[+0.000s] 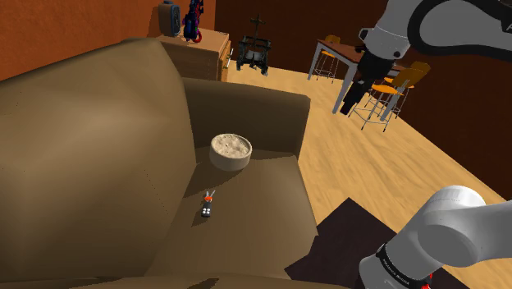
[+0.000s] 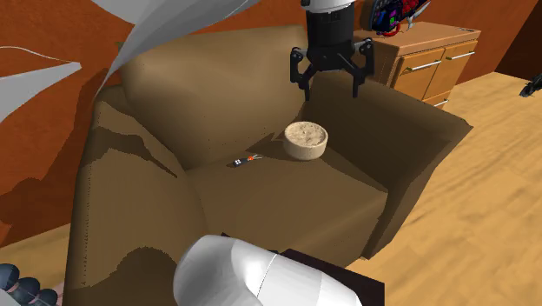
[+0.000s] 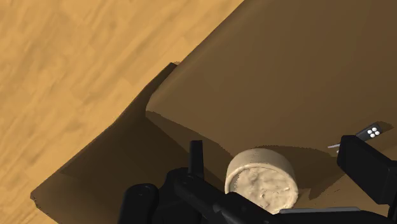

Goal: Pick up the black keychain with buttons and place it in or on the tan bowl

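Observation:
The black keychain (image 1: 207, 208) with white buttons and an orange tag lies on the brown sofa seat (image 1: 246, 222); I also see the keychain (image 2: 240, 162) in the second exterior view. Farther back on the seat stands the tan bowl (image 1: 230, 150), a short way from the keychain. My gripper (image 1: 351, 98) hangs high in the air, open and holding nothing. In the second exterior view the gripper (image 2: 330, 85) is above and in front of the bowl (image 2: 306, 139). In the wrist view the bowl (image 3: 262, 181) lies between the spread fingers (image 3: 195, 156), with the keychain (image 3: 371, 132) beside the other finger.
The sofa's tall back (image 1: 90, 139) and padded armrest (image 1: 246, 107) enclose the seat. A wooden cabinet (image 2: 426, 56) stands behind the sofa. A table with stools (image 1: 361, 70) is on the wooden floor beyond. The stand under my base has a dark top.

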Tool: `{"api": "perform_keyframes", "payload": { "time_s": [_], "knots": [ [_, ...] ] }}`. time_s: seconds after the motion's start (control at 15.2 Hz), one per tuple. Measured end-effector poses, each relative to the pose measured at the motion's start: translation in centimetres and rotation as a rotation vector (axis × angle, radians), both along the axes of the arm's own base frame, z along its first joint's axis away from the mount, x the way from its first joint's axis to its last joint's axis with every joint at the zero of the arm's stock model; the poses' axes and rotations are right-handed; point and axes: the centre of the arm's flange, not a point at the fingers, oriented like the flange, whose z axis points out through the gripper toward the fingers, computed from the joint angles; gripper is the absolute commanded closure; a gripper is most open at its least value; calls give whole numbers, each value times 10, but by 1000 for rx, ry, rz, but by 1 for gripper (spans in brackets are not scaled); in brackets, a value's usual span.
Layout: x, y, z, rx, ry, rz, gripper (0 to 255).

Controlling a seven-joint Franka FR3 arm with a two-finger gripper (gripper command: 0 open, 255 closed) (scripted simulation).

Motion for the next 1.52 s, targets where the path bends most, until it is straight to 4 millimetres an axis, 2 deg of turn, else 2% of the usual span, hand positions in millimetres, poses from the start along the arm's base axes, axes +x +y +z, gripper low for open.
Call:
{"api": "perform_keyframes", "payload": {
  "time_s": [0.13,0.33,0.53,0.92,1.12,1.32,1.52],
  "knots": [
    [4,3,-5,2,2,2,0],
    [18,21,-25,11,10,11,0],
    [37,37,-56,22,20,22,0],
    [65,83,-109,43,38,44,0],
    [81,100,-144,54,48,55,0],
    [97,129,-172,66,57,66,0],
    [112,149,-196,77,66,77,0]
  ]
}}
